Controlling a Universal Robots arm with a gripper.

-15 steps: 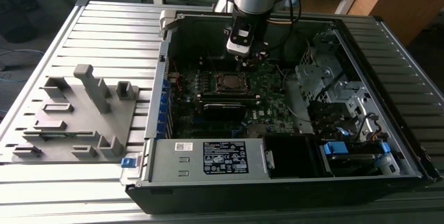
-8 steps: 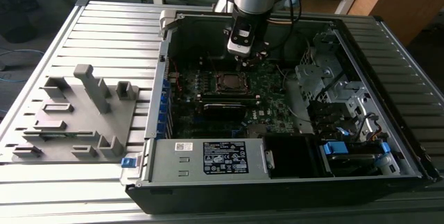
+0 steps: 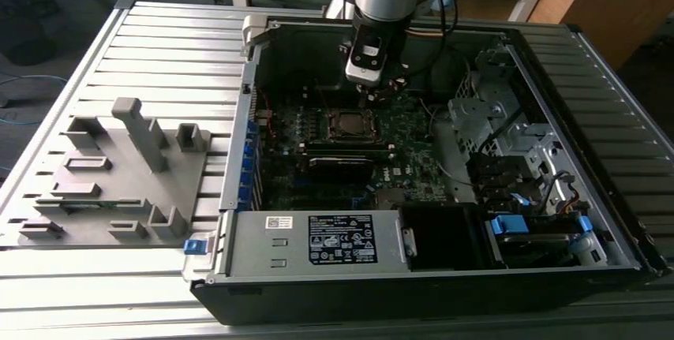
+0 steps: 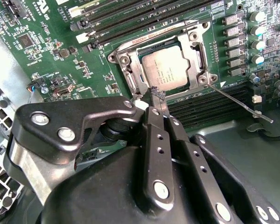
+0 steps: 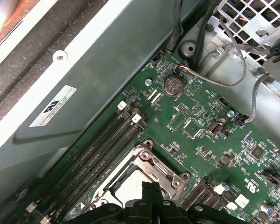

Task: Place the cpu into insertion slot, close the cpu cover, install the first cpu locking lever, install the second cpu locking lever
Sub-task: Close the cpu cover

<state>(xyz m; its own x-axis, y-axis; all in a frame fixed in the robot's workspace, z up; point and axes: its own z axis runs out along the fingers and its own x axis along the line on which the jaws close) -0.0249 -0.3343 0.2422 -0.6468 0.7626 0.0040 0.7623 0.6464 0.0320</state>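
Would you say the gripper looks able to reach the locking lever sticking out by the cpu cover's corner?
Probably yes: the locking lever sticks out in the open over the board, nothing covers it, and the gripper is close by at the cpu cover's edge.

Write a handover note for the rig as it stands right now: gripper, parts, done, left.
Gripper: shut, with its tips at the edge of the cpu cover. I cannot tell whether it pinches anything.
Parts: the cpu sits in the insertion slot, and the cover lies flat over it.
Done: cpu placed, cover closed.
Left: both levers. One thin lever sticks out free from a socket corner, not latched. I cannot make out the other.
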